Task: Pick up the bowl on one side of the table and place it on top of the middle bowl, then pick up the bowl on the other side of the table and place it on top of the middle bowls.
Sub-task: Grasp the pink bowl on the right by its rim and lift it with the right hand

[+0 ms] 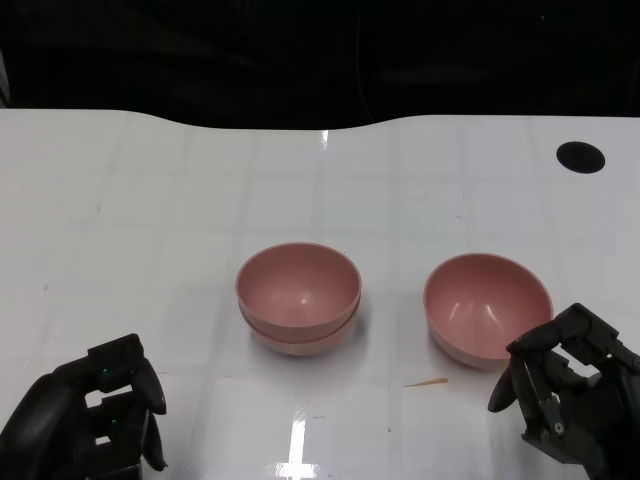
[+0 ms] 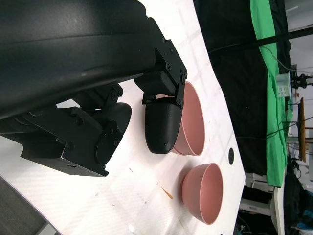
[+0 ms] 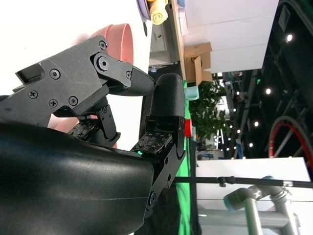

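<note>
Down at 7 o'clock in the head view, closest to us, sits the left hand [image 1: 85,410], low over the white desk [image 1: 150,220], fingers [image 1: 130,365] curled in with nothing between them. Its own wrist camera agrees: a fat black fingertip [image 2: 164,127] hangs in front of the pink bowls, but nothing is gripped.

Over at 5 o'clock, the right hand [image 1: 570,395] is poised just beside the right bowl [image 1: 487,308], fingers [image 1: 535,350] bent and parted a little, the nearest tips right at the bowl's near rim at its 4 o'clock edge. Whether they actually touch the rim, the head view does not settle. In the right wrist view the fingers [image 3: 164,117] stand narrowly apart with nothing between them, and a slice of pink rim [image 3: 120,46] peeks out beyond them.

Dead centre, the middle stack [image 1: 298,297]: two pink bowls, one nested inside the other, the lower rim showing as a band under the upper one. The right bowl stands upright at 3 o'clock from the stack, near it but apart, on the desk on its own.

A small brownish sliver [image 1: 428,381] lies on the desk at 6 o'clock from that gap, and a black round spot [image 1: 580,157] marks the desk far out at 2 o'clock.
</note>
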{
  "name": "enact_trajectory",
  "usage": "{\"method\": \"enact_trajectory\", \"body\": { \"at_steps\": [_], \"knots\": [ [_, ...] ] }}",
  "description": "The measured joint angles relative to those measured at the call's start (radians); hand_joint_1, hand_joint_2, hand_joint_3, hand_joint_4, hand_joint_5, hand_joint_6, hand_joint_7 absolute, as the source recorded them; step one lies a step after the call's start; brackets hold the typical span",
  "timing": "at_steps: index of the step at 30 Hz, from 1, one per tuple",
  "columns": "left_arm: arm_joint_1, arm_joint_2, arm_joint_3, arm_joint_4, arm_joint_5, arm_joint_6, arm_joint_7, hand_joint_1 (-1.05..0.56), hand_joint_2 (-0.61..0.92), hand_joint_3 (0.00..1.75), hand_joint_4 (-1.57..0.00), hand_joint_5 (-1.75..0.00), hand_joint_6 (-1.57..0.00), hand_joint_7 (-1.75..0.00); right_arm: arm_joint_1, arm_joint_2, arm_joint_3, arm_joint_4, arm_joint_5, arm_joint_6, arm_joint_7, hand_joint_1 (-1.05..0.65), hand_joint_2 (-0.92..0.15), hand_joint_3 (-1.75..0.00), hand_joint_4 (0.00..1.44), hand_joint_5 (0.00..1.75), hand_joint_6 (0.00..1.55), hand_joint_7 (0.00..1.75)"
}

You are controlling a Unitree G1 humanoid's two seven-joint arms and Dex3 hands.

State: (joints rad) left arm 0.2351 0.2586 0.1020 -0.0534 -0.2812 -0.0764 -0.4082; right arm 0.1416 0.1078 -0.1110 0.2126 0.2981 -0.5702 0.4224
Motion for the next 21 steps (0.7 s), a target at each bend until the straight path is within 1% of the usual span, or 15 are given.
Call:
{"method": "enact_trajectory", "body": {
  "at_steps": [3, 4, 6, 8, 9, 10, 11, 12, 14, 15, 16, 17, 18, 19, 21],
  "knots": [
    [-0.005, 0.000, 0.000, 0.000, 0.000, 0.006, 0.000, 0.23, 0.71, 1.21, -0.80, -1.75, -0.67, -1.75, -0.001, -0.016, -0.003, 0.011, -0.121, -0.207, -0.017, -0.20, -0.69, -0.84, 0.78, 1.40, 0.84, 0.98],
    [-0.007, 0.000, 0.000, 0.001, 0.001, 0.006, 0.000, 0.23, 0.71, 1.21, -0.80, -1.75, -0.67, -1.75, -0.004, -0.023, -0.004, 0.016, -0.143, -0.255, -0.024, -0.20, -0.70, -0.84, 0.78, 1.39, 0.84, 0.97],
    [-0.008, 0.000, 0.000, 0.002, 0.001, 0.007, 0.000, 0.23, 0.71, 1.21, -0.80, -1.75, -0.67, -1.75, -0.012, -0.034, -0.005, 0.037, -0.163, -0.304, -0.044, -0.20, -0.70, -0.83, 0.78, 1.39, 0.85, 0.95],
    [-0.009, 0.000, 0.000, 0.002, 0.001, 0.007, 0.000, 0.23, 0.71, 1.21, -0.80, -1.75, -0.67, -1.75, -0.012, -0.040, -0.002, 0.056, -0.174, -0.320, -0.060, -0.20, -0.70, -0.83, 0.78, 1.39, 0.85, 0.94],
    [-0.010, 0.000, 0.000, 0.002, 0.001, 0.009, 0.000, 0.22, 0.71, 1.21, -0.80, -1.75, -0.67, -1.75, -0.018, -0.042, -0.009, 0.074, -0.205, -0.354, -0.074, -0.26, -0.81, -0.58, 0.80, 1.30, 0.89, 0.76],
    [-0.011, 0.000, 0.000, 0.003, 0.000, 0.013, 0.000, 0.22, 0.71, 1.21, -0.80, -1.75, -0.67, -1.75, -0.027, -0.048, -0.019, 0.087, -0.248, -0.410, -0.089, -0.27, -0.87, -0.47, 0.80, 1.27, 0.92, 0.66],
    [-0.013, 0.000, 0.001, 0.003, 0.000, 0.016, 0.000, 0.21, 0.71, 1.21, -0.80, -1.75, -0.67, -1.75, -0.043, -0.057, -0.033, 0.099, -0.295, -0.481, -0.107, -0.28, -0.89, -0.41, 0.81, 1.25, 0.93, 0.61],
    [-0.018, 0.000, 0.001, 0.007, 0.000, 0.017, -0.001, 0.22, 0.70, 1.21, -0.81, -1.75, -0.67, -1.75, -0.066, -0.069, -0.055, 0.103, -0.354, -0.553, -0.130, -0.34, -0.91, -0.37, 0.75, 1.13, 0.92, 0.46],
    [-0.027, 0.000, 0.002, 0.016, 0.000, 0.017, -0.003, 0.22, 0.70, 1.21, -0.82, -1.75, -0.67, -1.75, -0.104, -0.097, -0.090, 0.100, -0.447, -0.631, -0.170, -0.38, -0.92, -0.35, 0.72, 1.06, 0.92, 0.37],
    [-0.028, 0.000, 0.003, 0.019, 0.000, 0.017, -0.005, 0.22, 0.70, 1.21, -0.82, -1.75, -0.67, -1.75, -0.114, -0.107, -0.099, 0.100, -0.480, -0.648, -0.189, -0.42, -0.92, -0.36, 0.68, 0.98, 0.87, 0.31],
    [-0.029, 0.000, 0.003, 0.022, 0.000, 0.017, -0.007, 0.22, 0.70, 1.22, -0.82, -1.75, -0.68, -1.75, -0.113, -0.115, -0.111, 0.081, -0.530, -0.646, -0.206, -0.48, -0.92, -0.36, 0.64, 0.76, 0.80, 0.19],
    [-0.030, 0.000, 0.004, 0.024, 0.000, 0.017, -0.007, 0.22, 0.70, 1.22, -0.82, -1.75, -0.68, -1.75, -0.107, -0.127, -0.125, 0.043, -0.602, -0.623, -0.214, -0.53, -0.92, -0.36, 0.64, 0.56, 0.75, 0.10],
    [-0.030, 0.000, 0.005, 0.027, 0.000, 0.017, -0.007, 0.22, 0.70, 1.22, -0.82, -1.75, -0.67, -1.75, -0.098, -0.143, -0.136, -0.008, -0.678, -0.591, -0.217, -0.58, -0.92, -0.34, 0.61, 0.32, 0.66, 0.04],
    [-0.031, -0.001, 0.005, 0.028, 0.000, 0.017, -0.007, 0.22, 0.70, 1.22, -0.82, -1.75, -0.67, -1.75, -0.087, -0.161, -0.147, -0.069, -0.757, -0.552, -0.222, -0.62, -0.92, -0.33, 0.58, 0.21, 0.60, 0.02],
    [-0.032, -0.001, 0.006, 0.028, -0.001, 0.017, -0.007, 0.22, 0.70, 1.22, -0.81, -1.75, -0.67, -1.75, -0.068, -0.190, -0.163, -0.183, -0.883, -0.471, -0.235, -0.69, -0.92, -0.33, 0.50, 0.08, 0.50, 0.00]
  ]
}}
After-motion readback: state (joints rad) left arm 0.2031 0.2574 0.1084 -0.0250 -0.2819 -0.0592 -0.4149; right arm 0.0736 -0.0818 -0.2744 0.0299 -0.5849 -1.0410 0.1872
